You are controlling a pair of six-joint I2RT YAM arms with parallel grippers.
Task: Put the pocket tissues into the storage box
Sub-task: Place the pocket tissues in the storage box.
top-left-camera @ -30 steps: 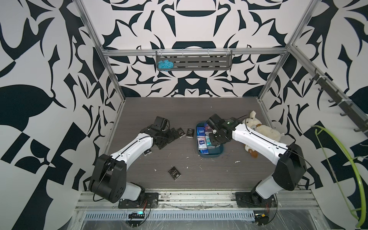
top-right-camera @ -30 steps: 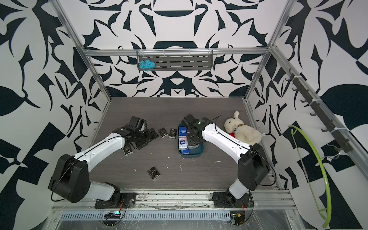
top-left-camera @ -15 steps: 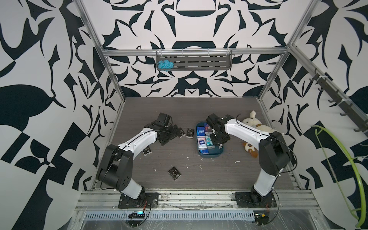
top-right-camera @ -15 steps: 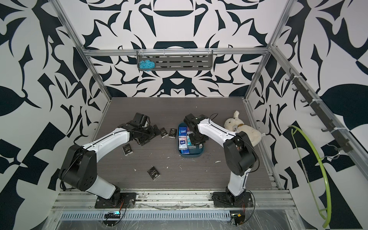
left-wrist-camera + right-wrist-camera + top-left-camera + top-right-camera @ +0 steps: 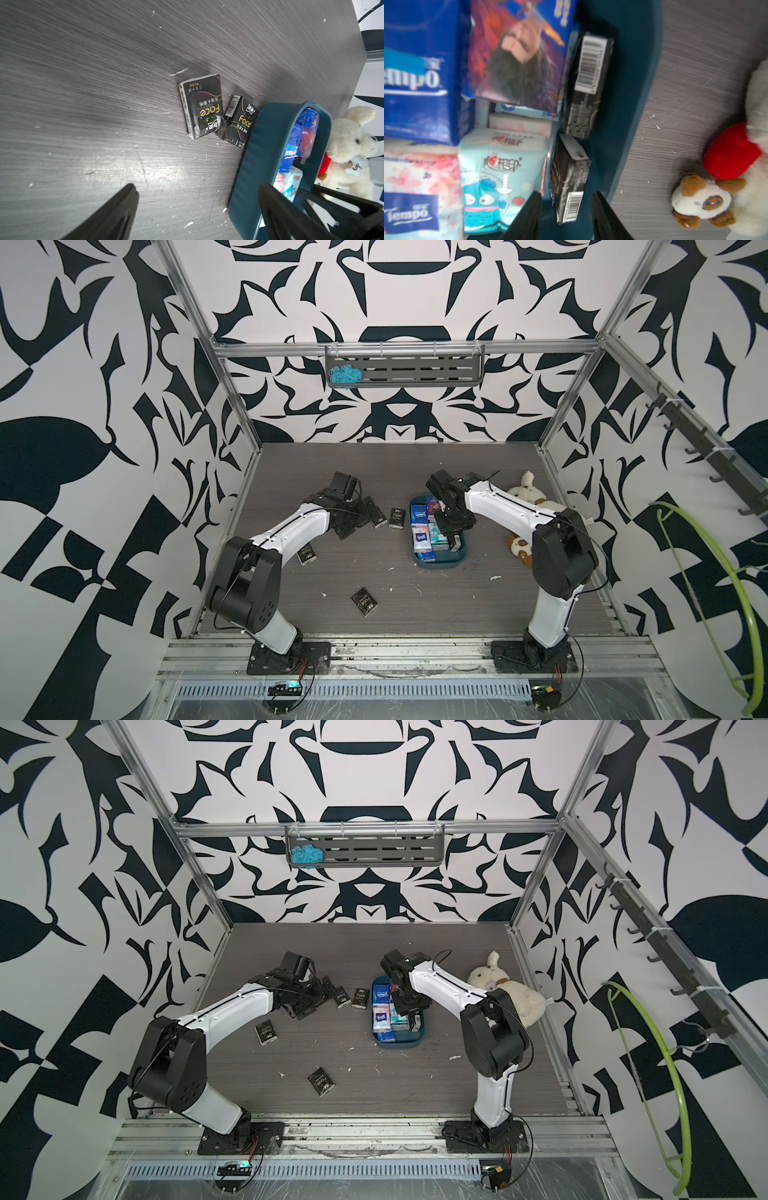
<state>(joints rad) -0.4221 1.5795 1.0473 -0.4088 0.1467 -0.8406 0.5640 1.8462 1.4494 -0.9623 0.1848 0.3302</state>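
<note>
The black packets (image 5: 202,106) beside the box (image 5: 264,145) look light, soft and slick, suiting a pinch across their width from the spread left claw (image 5: 197,186); the right claw (image 5: 566,194) stands parted.

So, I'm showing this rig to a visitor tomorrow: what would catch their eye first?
The bold black-and-white patterned walls all round. Then the teal storage box in the middle of the table, packed with bright pocket tissues, and the cream plush dog at the table's right edge.

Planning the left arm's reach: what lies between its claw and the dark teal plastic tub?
Two black rectangular tissue packets lie there side by side, shown in both top views.
</note>
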